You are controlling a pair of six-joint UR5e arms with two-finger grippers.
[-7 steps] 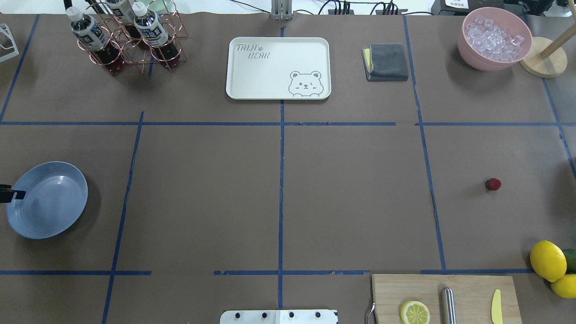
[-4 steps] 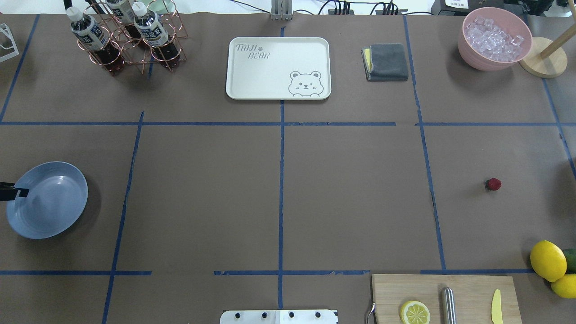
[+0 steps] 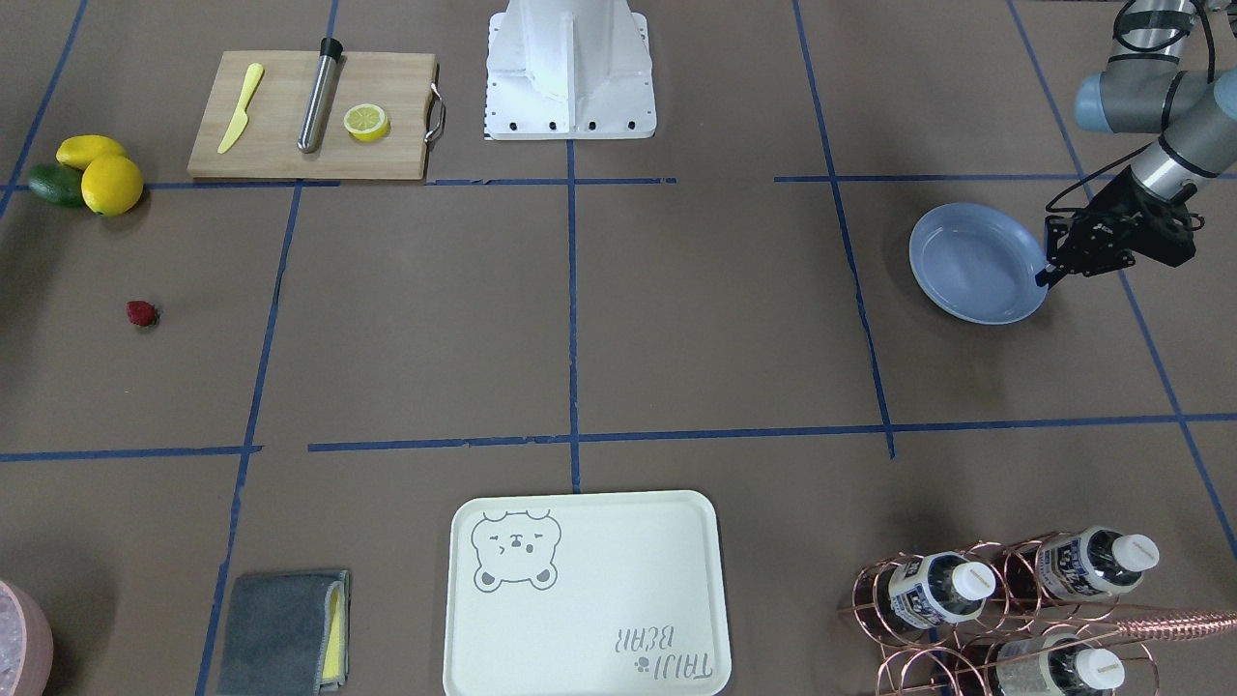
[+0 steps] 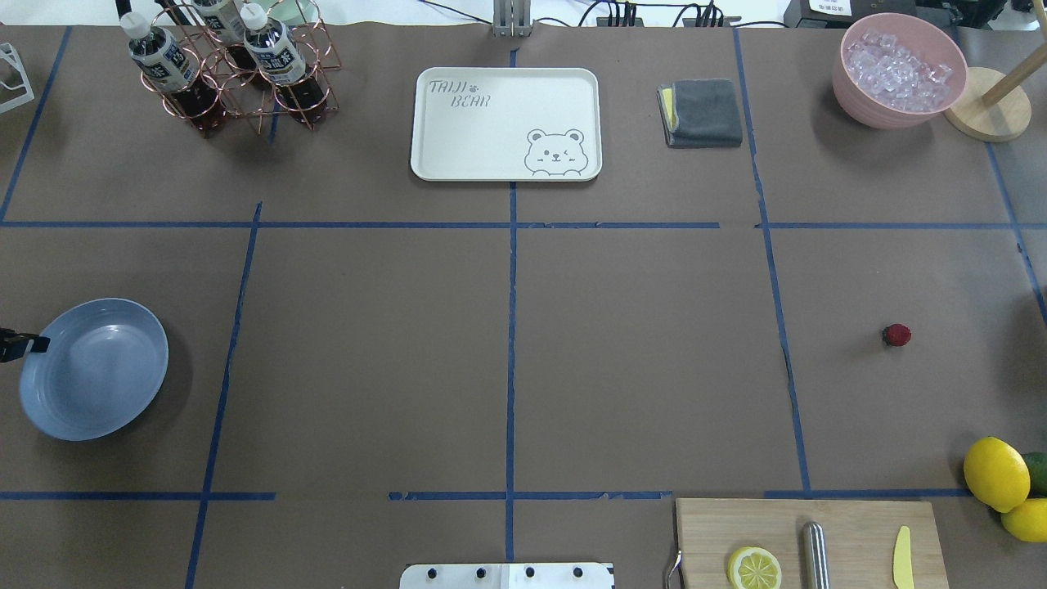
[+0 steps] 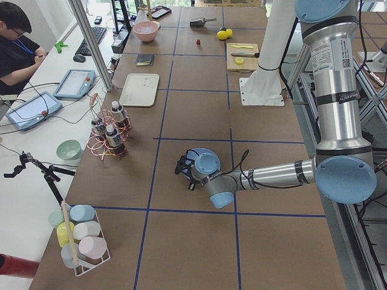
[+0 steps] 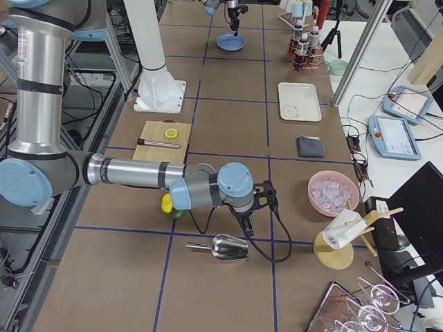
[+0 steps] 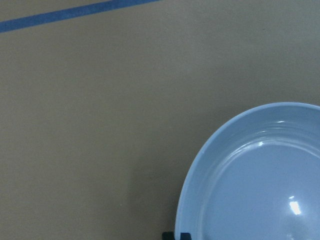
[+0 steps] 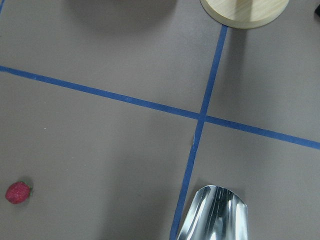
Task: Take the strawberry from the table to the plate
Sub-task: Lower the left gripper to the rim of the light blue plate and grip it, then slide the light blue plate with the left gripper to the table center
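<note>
On the robot's left side you see the left gripper pinching the rim of the light-blue plate, probably to move it toward the table's middle. The strawberry sits on the table, far right, near the lemons. The right gripper is open and empty above the table.

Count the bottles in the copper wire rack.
3, all in the copper wire rack at the overhead view's top left: the left bottle, the right bottle, and the rear bottle between them, cut off by the frame edge. None seems hidden.
</note>
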